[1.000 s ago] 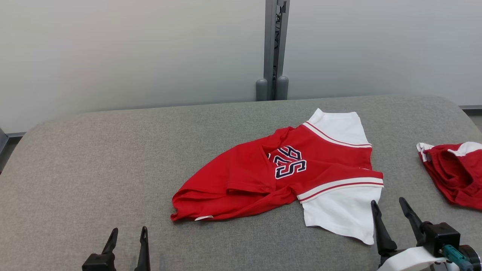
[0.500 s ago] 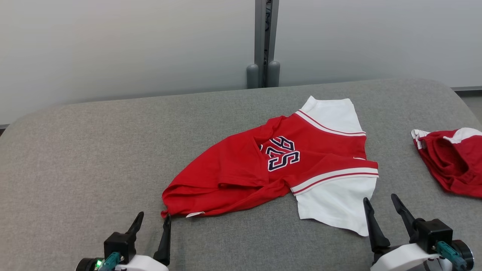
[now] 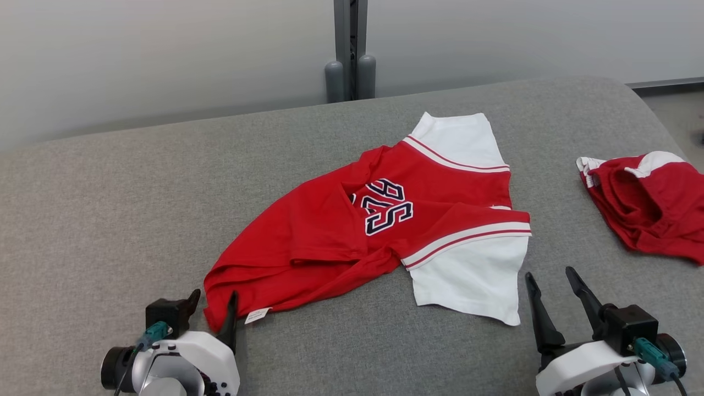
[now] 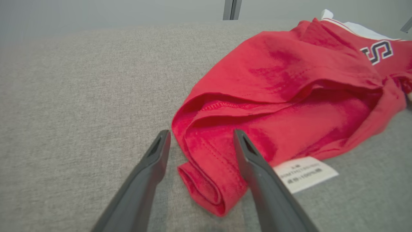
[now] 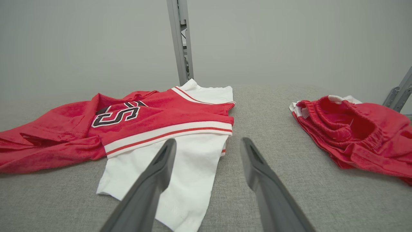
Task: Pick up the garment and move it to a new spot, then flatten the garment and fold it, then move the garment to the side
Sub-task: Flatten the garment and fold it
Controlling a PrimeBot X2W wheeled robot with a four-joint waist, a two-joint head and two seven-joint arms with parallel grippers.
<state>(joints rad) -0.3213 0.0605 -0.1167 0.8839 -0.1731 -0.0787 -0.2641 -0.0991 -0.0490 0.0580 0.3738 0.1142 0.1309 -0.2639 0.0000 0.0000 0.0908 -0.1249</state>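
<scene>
The garment (image 3: pixel 319 242) is a red jersey with white sleeves, lying crumpled on the grey padded surface (image 3: pixel 110 209), its dark white-outlined lettering (image 3: pixel 385 206) facing up. Its lower red hem corner (image 4: pixel 206 180) is folded over, with a small white care label (image 4: pixel 304 174) beside it. My left gripper (image 3: pixel 214 300) is open, its fingers standing on either side of that hem corner (image 3: pixel 212 316); in the left wrist view the left gripper (image 4: pixel 201 135) has cloth between its fingers. My right gripper (image 3: pixel 550 273) is open and empty, just right of the near white sleeve (image 3: pixel 467 275). The right wrist view has the right gripper (image 5: pixel 208 141) at that sleeve's (image 5: pixel 180 174) edge.
A second red and white garment (image 3: pixel 643 203) lies bunched at the right edge of the surface, also seen as a bunched garment (image 5: pixel 354 129) in the right wrist view. A grey post (image 3: pixel 350 49) stands against the pale wall behind. The surface's rounded right corner is close to that bundle.
The head camera has shifted, so the scene sits upper-left. My left gripper has advanced to the jersey's hem corner and now straddles it. The right gripper keeps its place by the sleeve.
</scene>
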